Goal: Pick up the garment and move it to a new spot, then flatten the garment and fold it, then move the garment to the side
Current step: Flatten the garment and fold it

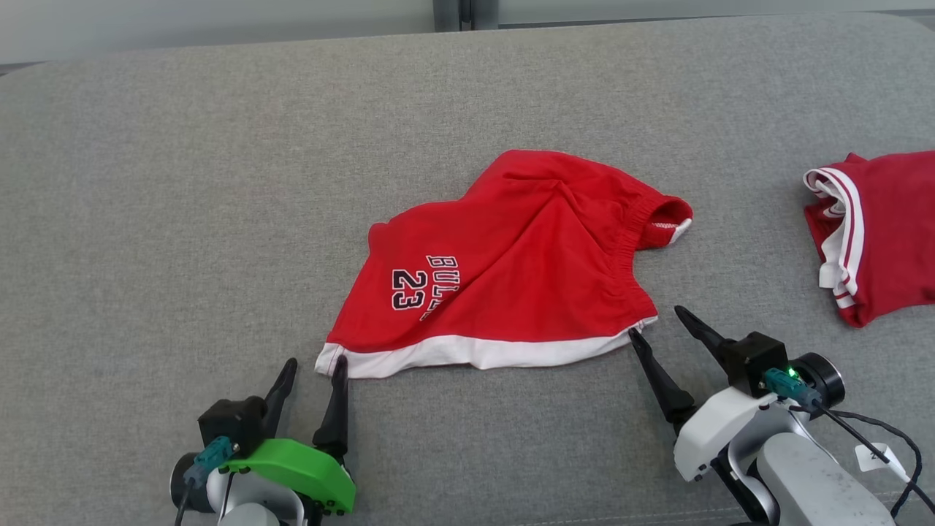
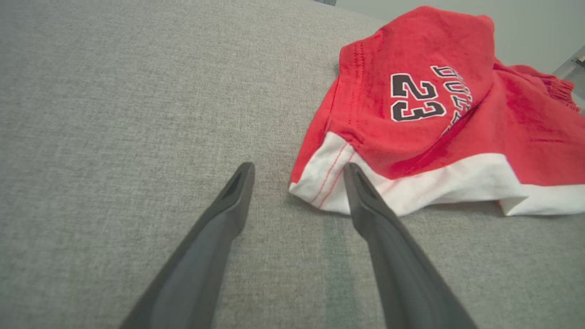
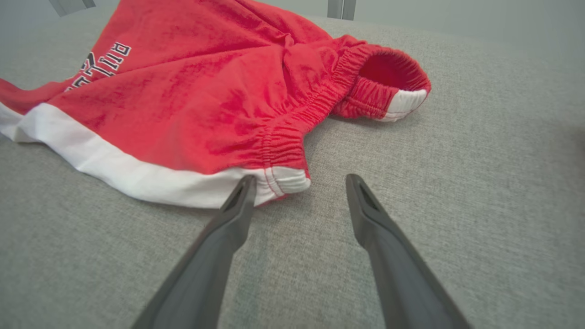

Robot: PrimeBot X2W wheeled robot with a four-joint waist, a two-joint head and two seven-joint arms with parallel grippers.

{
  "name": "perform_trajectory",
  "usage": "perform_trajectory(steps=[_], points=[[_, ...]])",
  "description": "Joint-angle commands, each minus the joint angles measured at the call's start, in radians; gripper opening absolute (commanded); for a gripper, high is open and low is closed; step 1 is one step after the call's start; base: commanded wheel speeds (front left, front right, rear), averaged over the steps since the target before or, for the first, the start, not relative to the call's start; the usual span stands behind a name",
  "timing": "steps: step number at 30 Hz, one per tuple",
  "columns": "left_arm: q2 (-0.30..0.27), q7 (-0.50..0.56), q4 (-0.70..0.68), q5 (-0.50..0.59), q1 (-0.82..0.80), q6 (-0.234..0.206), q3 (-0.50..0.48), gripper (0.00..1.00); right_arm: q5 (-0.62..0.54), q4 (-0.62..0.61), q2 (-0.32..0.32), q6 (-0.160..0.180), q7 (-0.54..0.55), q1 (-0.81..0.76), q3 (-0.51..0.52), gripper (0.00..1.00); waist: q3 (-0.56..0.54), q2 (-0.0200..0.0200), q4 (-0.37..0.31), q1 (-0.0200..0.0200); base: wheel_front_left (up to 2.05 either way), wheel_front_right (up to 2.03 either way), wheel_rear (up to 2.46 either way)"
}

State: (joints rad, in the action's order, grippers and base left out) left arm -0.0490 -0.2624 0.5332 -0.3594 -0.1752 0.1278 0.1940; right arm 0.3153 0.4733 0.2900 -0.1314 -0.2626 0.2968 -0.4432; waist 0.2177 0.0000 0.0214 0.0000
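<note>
Red shorts (image 1: 511, 263) with a white hem band and a "23" print lie rumpled in the middle of the grey cushion (image 1: 182, 219). My left gripper (image 1: 315, 363) is open just in front of the hem's near-left corner (image 2: 320, 183), one finger tip level with that corner. My right gripper (image 1: 655, 321) is open at the hem's near-right corner (image 3: 283, 180), where the elastic waistband (image 3: 320, 100) meets the white band. The left finger of that gripper touches or nearly touches the corner. Nothing sits between either pair of fingers.
A second red garment (image 1: 876, 234) with white striped trim lies at the right edge of the cushion. The cushion's back edge (image 1: 467, 33) runs along the top, with a pale wall behind it. Grey fabric stretches wide to the left.
</note>
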Motion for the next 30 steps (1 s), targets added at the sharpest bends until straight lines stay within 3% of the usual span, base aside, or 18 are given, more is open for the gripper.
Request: perform_trajectory(steps=[1,5,6,7,9,10,15,30], points=[[-0.004,-0.002,0.000,-0.002,-0.018,0.004,0.001,1.00,0.009,-0.002,0.006,0.002,-0.003,0.010,-0.006,1.00,0.005,0.0000,-0.006,0.0000,0.00,0.00,0.00],[-0.004,-0.002,-0.006,-0.007,-0.025,0.004,0.014,1.00,0.014,-0.004,0.014,0.002,-0.003,0.013,-0.012,1.00,0.009,0.0000,-0.010,0.0000,0.00,0.00,0.00],[-0.004,-0.002,-0.006,-0.006,-0.026,0.004,0.020,0.93,0.015,-0.004,0.016,0.002,-0.003,0.014,-0.013,1.00,0.010,0.0000,-0.010,0.0000,0.00,0.00,0.00],[-0.004,-0.002,-0.006,-0.006,-0.026,0.004,0.023,0.77,0.016,-0.004,0.017,0.002,-0.003,0.013,-0.013,1.00,0.010,0.0000,-0.010,0.0000,0.00,0.00,0.00],[-0.004,-0.002,-0.008,-0.004,-0.029,0.004,0.029,0.20,0.018,-0.003,0.020,0.002,-0.003,0.013,-0.015,1.00,0.010,0.0000,-0.009,0.0000,0.00,0.00,0.00],[-0.004,-0.002,-0.009,-0.003,-0.029,0.004,0.033,0.00,0.019,-0.003,0.020,0.002,-0.003,0.015,-0.016,1.00,0.011,0.0000,-0.008,0.0000,0.00,0.00,0.00],[-0.004,-0.002,-0.008,-0.001,-0.031,0.004,0.038,0.00,0.021,-0.005,0.021,0.002,-0.003,0.021,-0.028,1.00,0.011,0.0000,-0.004,0.0000,0.00,0.00,0.00],[-0.004,-0.002,-0.013,0.074,-0.016,0.002,-0.093,0.00,0.074,-0.004,0.068,0.002,-0.003,0.072,-0.159,1.00,0.012,0.0000,0.011,0.0000,0.00,0.00,0.00]])
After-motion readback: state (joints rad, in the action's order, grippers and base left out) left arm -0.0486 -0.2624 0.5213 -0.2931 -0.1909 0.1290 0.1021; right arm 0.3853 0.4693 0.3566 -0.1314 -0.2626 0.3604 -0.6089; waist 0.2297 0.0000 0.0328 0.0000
